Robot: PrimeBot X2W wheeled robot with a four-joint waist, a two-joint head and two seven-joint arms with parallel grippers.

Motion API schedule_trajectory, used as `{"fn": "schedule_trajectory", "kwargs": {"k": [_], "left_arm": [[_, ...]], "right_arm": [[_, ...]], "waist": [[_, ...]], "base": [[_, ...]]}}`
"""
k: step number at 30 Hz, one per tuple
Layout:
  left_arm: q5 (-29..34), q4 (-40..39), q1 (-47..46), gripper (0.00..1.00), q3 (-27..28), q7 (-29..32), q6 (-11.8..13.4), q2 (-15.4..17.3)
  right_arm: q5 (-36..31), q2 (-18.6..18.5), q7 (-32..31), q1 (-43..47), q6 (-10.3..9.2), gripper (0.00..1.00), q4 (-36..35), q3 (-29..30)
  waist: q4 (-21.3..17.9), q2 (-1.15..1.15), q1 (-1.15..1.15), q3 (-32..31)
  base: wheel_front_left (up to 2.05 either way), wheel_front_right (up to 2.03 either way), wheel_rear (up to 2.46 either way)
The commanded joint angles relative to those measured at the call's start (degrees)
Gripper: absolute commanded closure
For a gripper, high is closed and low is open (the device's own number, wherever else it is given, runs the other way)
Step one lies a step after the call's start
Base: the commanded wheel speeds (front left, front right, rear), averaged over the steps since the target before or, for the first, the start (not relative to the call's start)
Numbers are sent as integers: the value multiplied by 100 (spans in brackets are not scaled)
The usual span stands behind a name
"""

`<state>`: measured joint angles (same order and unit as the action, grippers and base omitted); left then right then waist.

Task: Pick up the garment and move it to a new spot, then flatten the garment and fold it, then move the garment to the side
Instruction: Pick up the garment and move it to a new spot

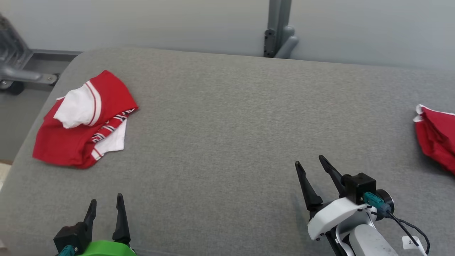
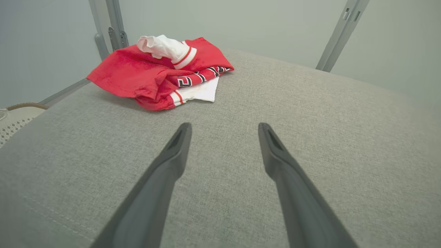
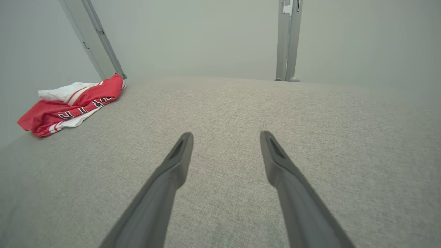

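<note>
Head view first: where is the garment?

— Crumpled in a loose heap toward the far left of the grey cushion. It is red with white panels and a patterned band, and what looks like a white sleeve is flopped on top. A second red cloth pokes in at the right edge, cut off by the frame and well apart from it.

And the grippers?

— The left gripper and right gripper both hang over bare cushion, spread wide with nothing between them. The left one is nearer the heap. In the left wrist view the heap lies ahead and a little to the left.

How would you expect it to handle?

— Light, soft and limp, I'd judge. It should sag from any pinch, and the layers may slide over each other. A grab at the top sleeve could lift only that layer.

So where to take hold?

— I'd go for the thick bunched fold at the near red edge, pinching several layers together. Nothing looks fragile, so the main risk I see is a shallow pinch slipping off.
</note>
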<state>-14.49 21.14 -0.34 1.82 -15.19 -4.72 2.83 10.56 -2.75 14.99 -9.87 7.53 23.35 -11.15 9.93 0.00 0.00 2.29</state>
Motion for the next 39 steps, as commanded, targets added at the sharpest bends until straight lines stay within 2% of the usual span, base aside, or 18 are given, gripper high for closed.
{"fn": "schedule_trajectory", "kwargs": {"k": [1, 3, 7, 13, 16, 23, 28, 31, 39], "left_arm": [[-37, 61, -17, 0, 37, 4, 34, 12], [-56, 75, 9, 0, 75, 4, 51, 13], [-119, 127, 140, 0, 159, 4, 129, 12], [-200, 159, 250, 0, 255, 4, 178, 13], [-258, 140, 249, 0, 267, 4, 187, 13], [-600, 316, -133, 0, 275, 4, -87, 14], [-515, 581, -770, 0, 439, 4, -256, 45], [-576, 785, -1261, 0, 200, 4, -278, 339], [-1505, 1334, -2649, 0, -685, 4, -280, 1515]], "right_arm": [[6, -30, 19, -103, -8, 0, -27, -50], [19, -30, 19, -137, -8, 0, -23, -110], [31, -50, 19, -231, -8, 0, 29, -311], [121, -46, 19, -265, -8, 0, 81, -460], [152, -47, 19, -297, -8, 0, 76, -500], [177, -153, 19, -368, -8, 0, 71, -465], [144, -306, 19, -514, -8, 0, -56, -385], [109, -370, 19, -610, -8, 0, -177, -407], [68, -602, 19, -809, -8, 0, -553, -313]], "waist": [[791, 0, 0, 230], [906, 0, 0, 237], [1434, 0, 0, 235], [1675, 0, 0, 221], [1647, 0, 0, 281], [1342, 0, 0, 573], [1077, 0, 0, 931], [915, 0, 0, 1176], [502, 0, 0, 1861]], "base": [[0, 0, 0], [0, 0, 0], [0, 0, 0], [0, 0, 0], [0, 0, 0], [0, 0, 0], [0, 0, 0], [0, 0, 0], [0, 0, 0]]}}
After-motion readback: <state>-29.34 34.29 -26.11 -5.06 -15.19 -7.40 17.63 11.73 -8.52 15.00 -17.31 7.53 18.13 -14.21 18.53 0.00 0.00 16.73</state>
